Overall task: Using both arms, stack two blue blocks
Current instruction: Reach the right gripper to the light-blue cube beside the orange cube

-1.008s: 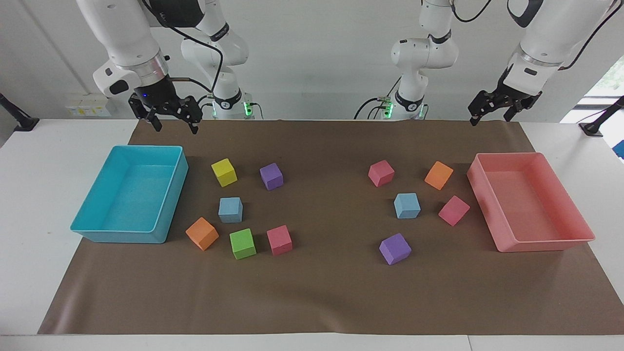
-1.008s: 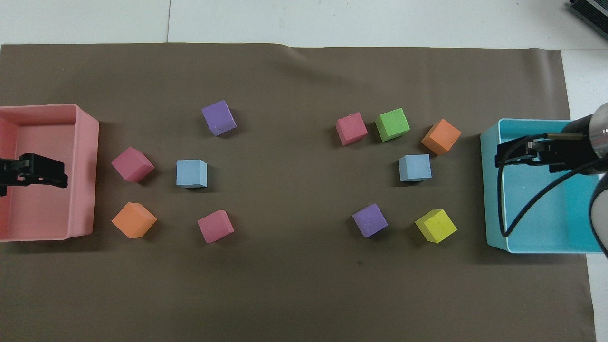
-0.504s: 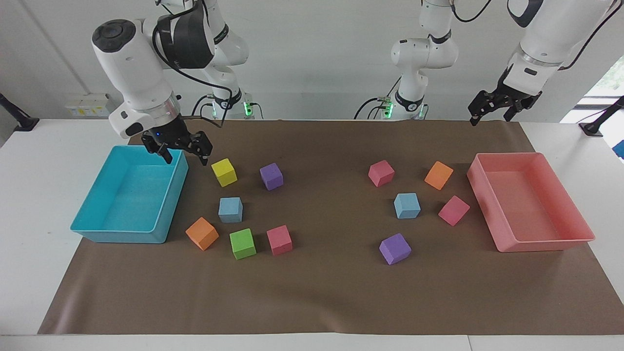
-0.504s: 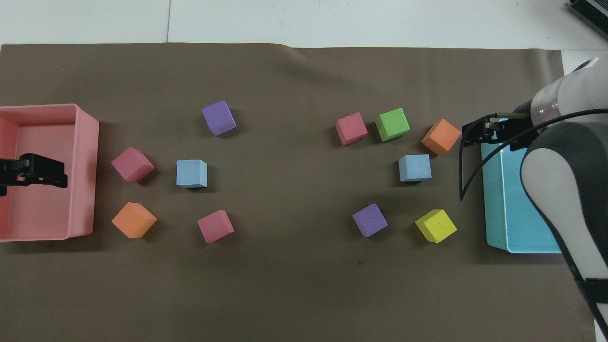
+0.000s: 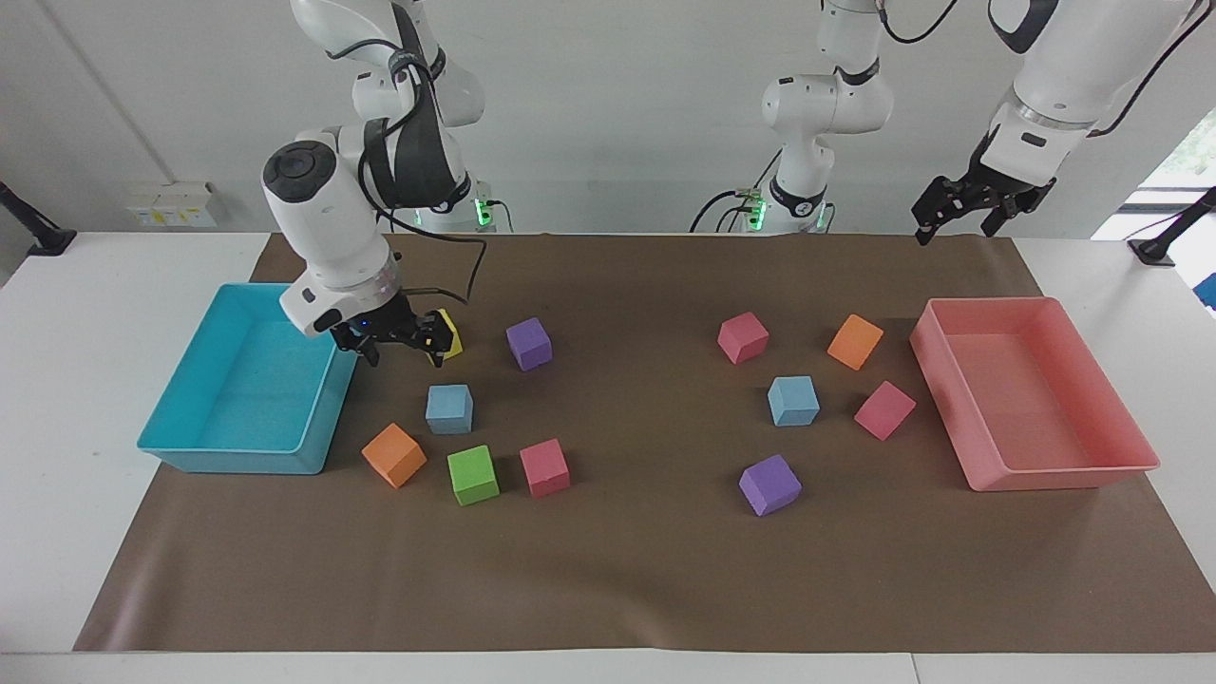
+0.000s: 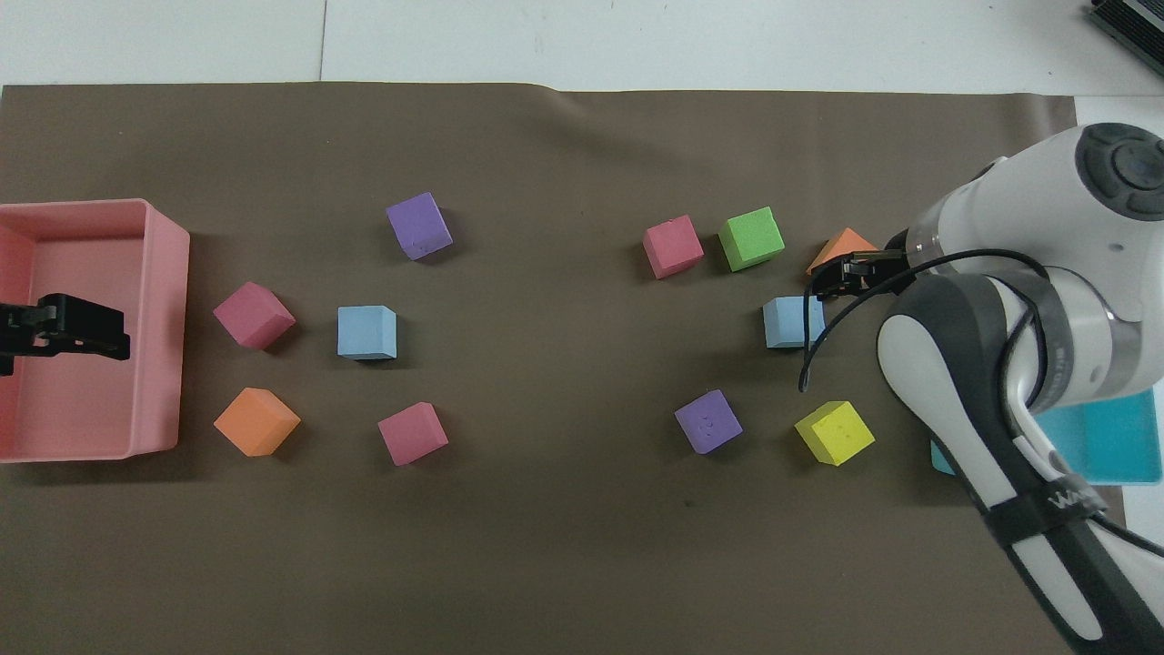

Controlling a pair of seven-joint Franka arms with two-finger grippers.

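Two blue blocks were laid well apart on the brown mat (image 5: 617, 570) that covered the counter (image 5: 57, 380), one in each arm's cluster, so each could be judged reachable by its own arm. One blue block (image 5: 448, 408) was ringed by other cubes. In the facing view a yellow block (image 6: 835, 433) was placed at its twelve o'clock, an orange block (image 5: 393, 455) at eight and a green block (image 5: 472, 474) at five, all near but none touching it. The right claw (image 5: 401, 350) was coming down, still well above the mat, beside the turquoise tray (image 5: 313, 446), at about eleven o'clock from that block in the facing view. Its fingers were spread and nothing was gripped. The pose was judged an approach to a grasp, not yet a contact. The block's faces were nearly square to the mat's edges, so a straight descent could probably be made, though the neighbours at five and eight left little room for a wide finger. The other blue block (image 5: 792, 400) was set untouched toward the left arm's end, with a gap around it. The left claw (image 5: 955, 220) was kept high — released, holding nothing — over the pink tray's (image 5: 1064, 472) end of the counter, where it waited. Stacking had not begun.
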